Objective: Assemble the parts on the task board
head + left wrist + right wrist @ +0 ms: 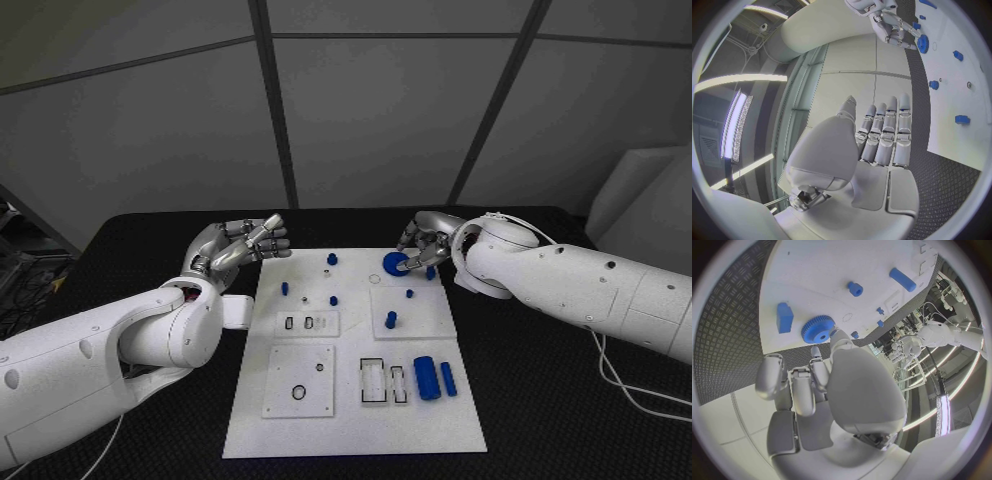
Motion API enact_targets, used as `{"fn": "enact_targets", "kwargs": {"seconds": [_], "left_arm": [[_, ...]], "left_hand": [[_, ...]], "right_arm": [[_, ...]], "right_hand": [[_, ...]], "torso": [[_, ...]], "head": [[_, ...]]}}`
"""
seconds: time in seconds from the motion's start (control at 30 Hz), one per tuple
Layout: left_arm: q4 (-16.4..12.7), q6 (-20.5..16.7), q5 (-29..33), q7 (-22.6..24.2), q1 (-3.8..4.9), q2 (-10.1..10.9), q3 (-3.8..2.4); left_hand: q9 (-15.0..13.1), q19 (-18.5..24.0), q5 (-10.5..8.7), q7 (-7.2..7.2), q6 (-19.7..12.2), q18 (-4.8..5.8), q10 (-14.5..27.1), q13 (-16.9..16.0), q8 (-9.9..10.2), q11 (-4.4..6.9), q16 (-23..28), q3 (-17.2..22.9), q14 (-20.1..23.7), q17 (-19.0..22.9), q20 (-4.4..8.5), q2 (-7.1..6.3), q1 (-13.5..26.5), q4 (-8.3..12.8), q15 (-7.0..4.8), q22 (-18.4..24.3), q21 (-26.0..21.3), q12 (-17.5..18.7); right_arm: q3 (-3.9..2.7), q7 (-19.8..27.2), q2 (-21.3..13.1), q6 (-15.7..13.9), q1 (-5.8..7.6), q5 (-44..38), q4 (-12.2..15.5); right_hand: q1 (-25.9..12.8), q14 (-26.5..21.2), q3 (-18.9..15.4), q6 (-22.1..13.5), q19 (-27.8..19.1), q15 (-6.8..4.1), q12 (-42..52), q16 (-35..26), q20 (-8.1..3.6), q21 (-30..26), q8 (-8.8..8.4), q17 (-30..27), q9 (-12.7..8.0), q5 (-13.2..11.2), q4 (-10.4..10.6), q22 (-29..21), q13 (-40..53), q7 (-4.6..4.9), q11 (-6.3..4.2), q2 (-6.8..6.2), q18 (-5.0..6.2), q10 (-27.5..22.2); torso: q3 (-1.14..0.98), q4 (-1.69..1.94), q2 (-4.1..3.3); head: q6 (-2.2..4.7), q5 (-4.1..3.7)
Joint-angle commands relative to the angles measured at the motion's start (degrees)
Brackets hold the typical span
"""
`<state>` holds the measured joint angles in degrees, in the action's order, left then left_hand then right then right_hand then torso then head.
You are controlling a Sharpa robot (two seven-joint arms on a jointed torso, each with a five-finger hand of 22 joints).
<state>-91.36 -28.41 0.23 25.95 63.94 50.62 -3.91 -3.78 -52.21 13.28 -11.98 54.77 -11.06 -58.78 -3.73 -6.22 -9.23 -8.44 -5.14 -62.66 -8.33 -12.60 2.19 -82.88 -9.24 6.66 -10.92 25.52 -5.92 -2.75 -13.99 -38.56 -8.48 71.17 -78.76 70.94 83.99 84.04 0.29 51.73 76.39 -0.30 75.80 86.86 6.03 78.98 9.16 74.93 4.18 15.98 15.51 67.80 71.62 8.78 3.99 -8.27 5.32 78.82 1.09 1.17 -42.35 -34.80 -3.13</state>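
I have the right hand [423, 243] at the far edge of the task board [346, 420], its fingertips closed around a blue gear [395, 263] that lies flat on the board, face up with its bore pointing straight up; being a disc, it has no long axis to speak of. From the right wrist view the gear [819, 329] sits just beyond the fingertips, touching them, so I judge the hand is pinching its rim, though whether it is lifted or seated on its peg I cannot tell. A small blue block [784, 317] lies just beside the gear. My left hand [238, 245] hovers off the board's far left corner above the desk [144, 250], fingers loosely straight and apart, holding nothing. I judge the task is in its early-to-middle part: several small blue pegs [333, 259] stand near the hands, but a blue cylinder [427, 377] and a thinner blue rod [449, 378] lie loose on their sides well back from the right hand, long axes running toward me, beside open slots.
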Motion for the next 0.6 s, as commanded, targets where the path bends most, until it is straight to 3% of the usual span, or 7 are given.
{"fn": "enact_targets", "kwargs": {"seconds": [0.03, 0.6], "left_arm": [[0.0, 0.7, -0.2, 0.2, 0.08, -0.1, -0.05], [0.1, 0.8, -0.2, 0.1, 0.08, -0.1, -0.05]], "left_hand": [[0.1, -0.1, 0.03, -0.22, 0.2, 0.64, 0.2, 0.0, 0.4, -0.28, 0.4, -0.1, 0.3, -0.1, -0.14, -0.06, -0.5, 0.4, 0.19, 0.1, -0.2, 0.2], [0.1, -0.1, 0.03, -0.22, 0.2, 0.64, 0.2, 0.0, 0.4, -0.28, 0.4, -0.1, 0.3, -0.1, -0.14, -0.06, -0.5, 0.4, 0.19, 0.1, -0.2, 0.2]], "right_arm": [[-0.05, -0.1, 0.3, 1.4, 0.08, -2.3, -0.2], [-0.03, 0.0, 1.0, 3.9, -0.05, -3.0, -1.3]], "right_hand": [[0.6, 4.3, 0.2, 0.5, 0.3, 0.06, 0.2, 0.2, 0.02, 0.3, 0.37, 7.1, 0.0, 0.3, -0.1, 0.1, 0.1, 0.12, -0.07, -0.08, -0.75, 0.5], [1.0, 4.4, 0.5, 1.1, 0.4, -0.01, 0.5, 0.4, -0.04, 0.4, 0.75, 7.5, 0.1, 0.4, -0.6, 0.3, 0.6, 0.01, -0.17, 0.46, -0.78, 0.7]], "torso": [[0.02, 0.02, 0.01], [0.01, -0.02, 0.0]], "head": [[-0.11, 0.07], [-0.41, 0.03]]}}
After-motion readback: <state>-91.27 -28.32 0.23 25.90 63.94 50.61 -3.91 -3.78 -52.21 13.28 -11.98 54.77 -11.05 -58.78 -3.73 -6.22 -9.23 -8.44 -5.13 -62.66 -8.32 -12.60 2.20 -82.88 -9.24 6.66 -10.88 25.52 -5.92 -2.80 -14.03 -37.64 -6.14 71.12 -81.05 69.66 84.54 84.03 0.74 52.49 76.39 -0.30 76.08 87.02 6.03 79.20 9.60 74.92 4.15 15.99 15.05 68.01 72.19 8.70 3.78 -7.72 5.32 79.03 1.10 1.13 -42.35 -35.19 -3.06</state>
